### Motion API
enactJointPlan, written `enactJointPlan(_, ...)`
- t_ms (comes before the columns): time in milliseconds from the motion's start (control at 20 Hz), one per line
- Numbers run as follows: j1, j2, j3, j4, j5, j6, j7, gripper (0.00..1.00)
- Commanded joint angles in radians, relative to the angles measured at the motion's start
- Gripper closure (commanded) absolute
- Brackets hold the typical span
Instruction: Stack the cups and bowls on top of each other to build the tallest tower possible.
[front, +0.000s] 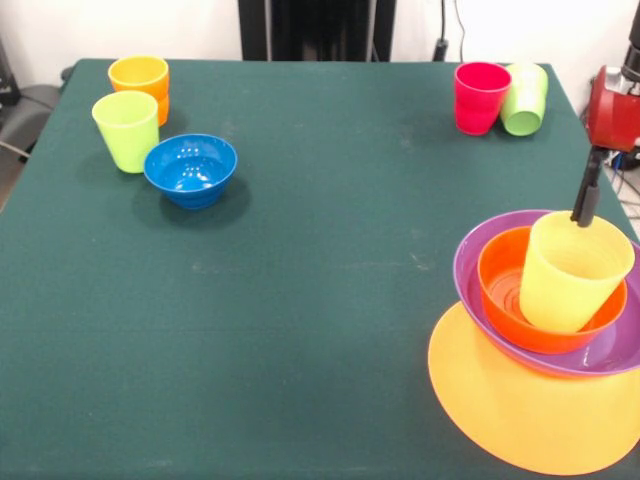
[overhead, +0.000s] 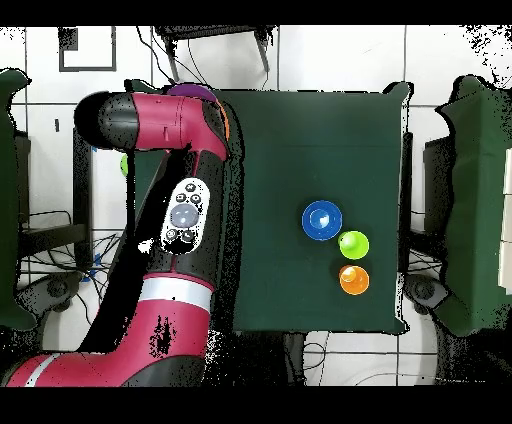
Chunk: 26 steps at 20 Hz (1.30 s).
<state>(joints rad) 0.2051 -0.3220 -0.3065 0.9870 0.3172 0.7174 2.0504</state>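
Note:
The tower stands at the right in the front view: a large orange-yellow bowl (front: 500, 400) lowest, the purple bowl (front: 470, 262) on it, the red-orange bowl (front: 500, 285) inside that. The translucent yellow cup (front: 570, 275) sits tilted in the red-orange bowl. My gripper (front: 584, 212) comes down from the right and is shut on the cup's far rim. The blue bowl (front: 191, 170) (overhead: 322, 221), lime green cup (front: 127, 130) (overhead: 353, 244) and orange cup (front: 140, 82) (overhead: 354, 280) stand together at the far left. The red cup (front: 481, 97) stands upright at the far right, and the green cup (front: 525, 98) leans against it. The large green bowl is out of view.
In the overhead view my arm (overhead: 180, 220) covers most of the tower; only slivers of the purple and orange-yellow bowls show. The tower stands on the green table (front: 320, 300).

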Motion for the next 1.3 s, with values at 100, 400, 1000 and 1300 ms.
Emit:
enactJointPlan(100, -0.011, -0.049, 0.116, 0.188, -0.036, 0.077, 0.023, 0.0)
enactJointPlan(400, -0.014, -0.127, 0.105, 0.288, -0.053, 0.092, 0.0, 0.0)
enactJointPlan(1000, -0.098, -0.243, 0.11, 0.475, -0.143, 0.008, -0.129, 0.0)
enactJointPlan(1300, -0.229, -0.261, 0.181, 0.498, -0.224, -0.066, -0.251, 0.0)
